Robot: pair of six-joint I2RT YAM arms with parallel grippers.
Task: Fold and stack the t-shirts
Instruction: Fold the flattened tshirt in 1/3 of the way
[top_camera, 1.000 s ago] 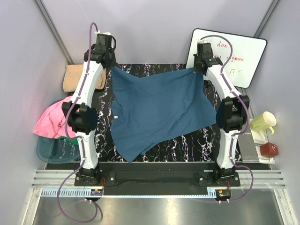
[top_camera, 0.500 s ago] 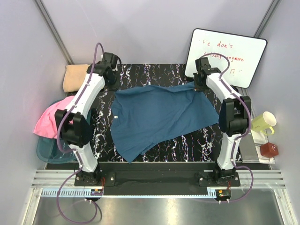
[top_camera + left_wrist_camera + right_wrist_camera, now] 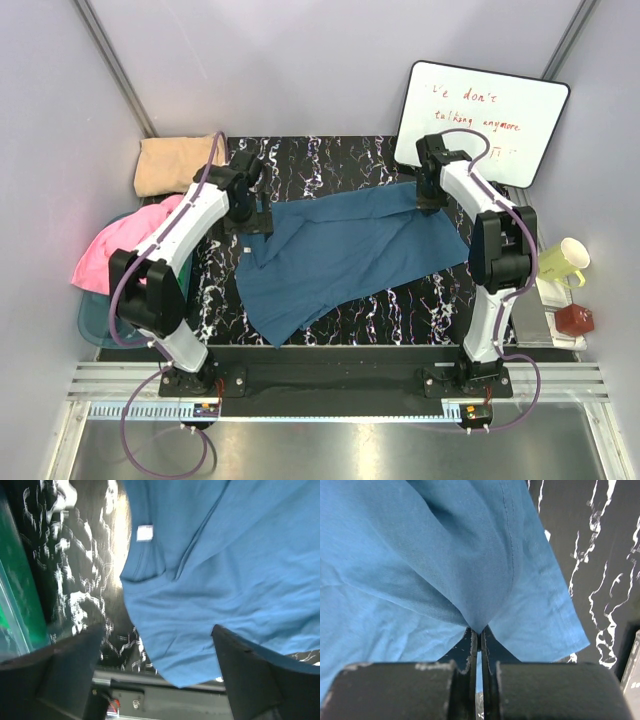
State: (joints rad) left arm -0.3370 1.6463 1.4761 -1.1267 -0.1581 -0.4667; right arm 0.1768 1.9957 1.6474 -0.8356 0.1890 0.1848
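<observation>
Tabletop [image 3: 420, 310] patterned black with white veins, with two robot arms [image 3: 490, 300] bolted at its near edge. A dark teal-blue t-shirt [image 3: 340, 250] lies rumpled across the middle of it. One corner trails toward the near edge, and the far part is doubled over itself along a slanting line. On the near left, a pink t-shirt [image 3: 115, 250] is heaped over the rim of a green bin [image 3: 100, 322] beside the tabletop. On the right, off the tabletop, stands a pale yellow mug [image 3: 562, 262]. Farther back, the left pincer [image 3: 258, 218] hangs over the blue shirt's far left corner, its fingers [image 3: 70, 670] spread wide with nothing held between them. Its wrist view shows the shirt's collar and a small white label [image 3: 145, 532] below. The right pincer [image 3: 479, 636] is clamped tight on a pinch of the blue shirt's far right edge, the cloth gathering into folds at its tips. At the far left lies a tan t-shirt [image 3: 175, 165]. At the far right stands a whiteboard [image 3: 490, 110] with red handwriting.
</observation>
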